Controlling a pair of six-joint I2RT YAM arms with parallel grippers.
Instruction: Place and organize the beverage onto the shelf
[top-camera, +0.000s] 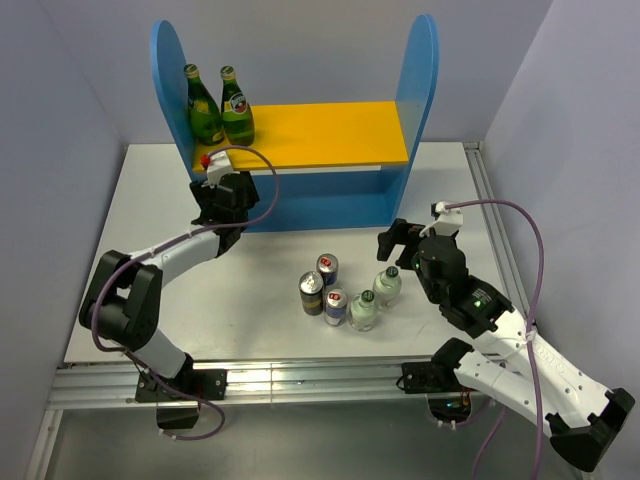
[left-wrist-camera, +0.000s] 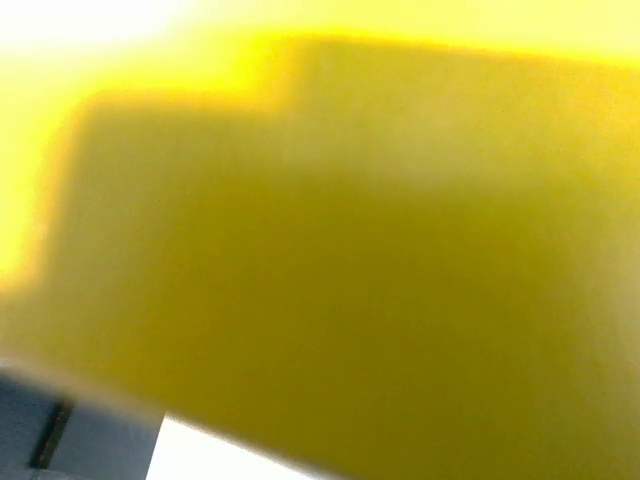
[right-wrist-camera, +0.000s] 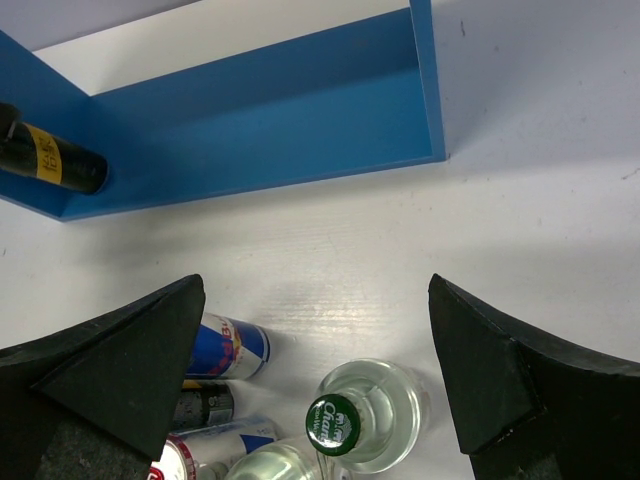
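- Five drinks (top-camera: 345, 292) are standing bunched on the table (top-camera: 150, 200) before the shelf (top-camera: 420, 110); a dark can (right-wrist-camera: 50, 160) is sitting at the lower level's left end.
- The left gripper (top-camera: 222, 190) is reaching in there (its view is all yellow blur), with its jaws open, though I cannot tell how far; likely the placing step.
- The right gripper (right-wrist-camera: 316, 300) is hanging spread wide and empty over a clear bottle (right-wrist-camera: 335, 425); the next move is calling for a clean descent between close neighbours.
- Open room is lying rightward on both levels, with green bottles (top-camera: 222, 105) crowding the upper left.
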